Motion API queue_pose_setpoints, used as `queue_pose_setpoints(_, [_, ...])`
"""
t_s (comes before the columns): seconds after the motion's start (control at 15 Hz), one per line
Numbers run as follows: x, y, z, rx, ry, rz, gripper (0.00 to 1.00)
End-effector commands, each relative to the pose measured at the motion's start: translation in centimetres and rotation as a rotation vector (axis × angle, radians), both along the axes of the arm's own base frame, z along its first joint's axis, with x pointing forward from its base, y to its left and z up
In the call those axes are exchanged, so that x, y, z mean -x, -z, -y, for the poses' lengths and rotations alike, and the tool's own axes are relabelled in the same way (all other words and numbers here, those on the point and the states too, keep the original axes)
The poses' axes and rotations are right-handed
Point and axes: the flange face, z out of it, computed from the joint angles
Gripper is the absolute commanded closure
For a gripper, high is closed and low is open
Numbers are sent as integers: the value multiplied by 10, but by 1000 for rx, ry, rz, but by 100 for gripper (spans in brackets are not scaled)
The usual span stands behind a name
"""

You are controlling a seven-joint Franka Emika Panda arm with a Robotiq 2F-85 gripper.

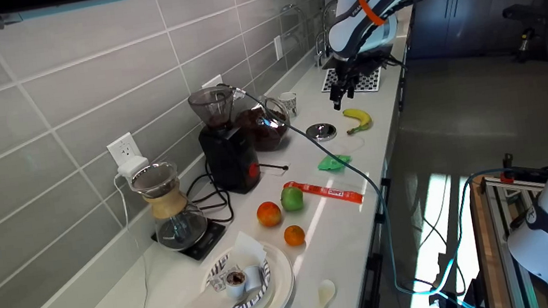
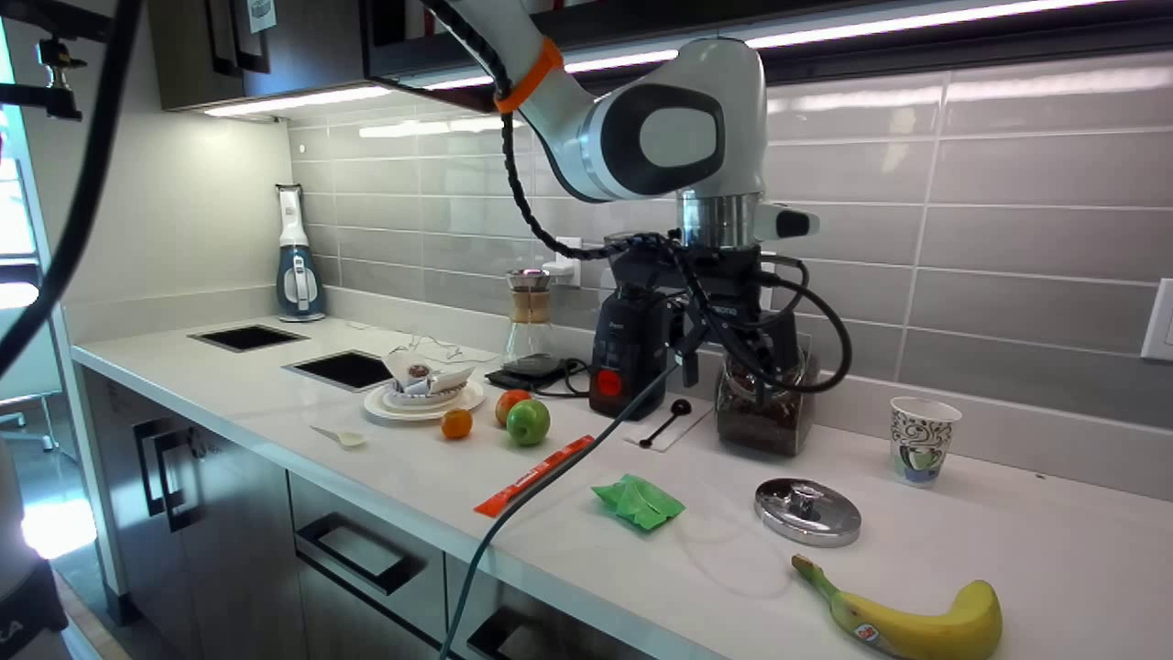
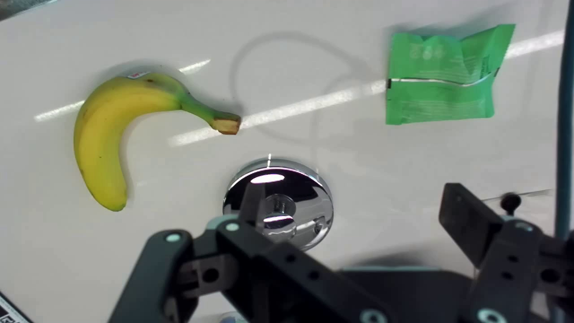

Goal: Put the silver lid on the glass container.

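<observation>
The lid [image 2: 808, 513] lies flat on the counter [image 2: 1054, 550] between the glass jar [image 1: 258, 132] and the banana [image 2: 916, 632], touching neither; the glass jar looks uncovered. My gripper [image 3: 356, 206] hangs above, spread wide and holding nothing. I judge no step done yet: grasping, carrying and seating the lid all remain.

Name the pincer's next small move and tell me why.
Probably shift the open pincer leftward in the wrist view before lowering: there, the silver lid lies ungrasped, left of the gap's middle, partly hidden by one finger.
</observation>
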Motion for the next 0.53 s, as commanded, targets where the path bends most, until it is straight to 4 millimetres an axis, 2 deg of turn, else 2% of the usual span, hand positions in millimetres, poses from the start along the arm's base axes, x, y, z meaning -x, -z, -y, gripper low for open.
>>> queue_pose_setpoints(0.0, [0, 4, 4, 1, 4, -8, 0])
queue_pose_setpoints(0.4, [-5, 2, -1, -7, 0, -12, 0])
queue_pose_setpoints(0.47, [-16, 9, 7, 11, 77, -1, 0])
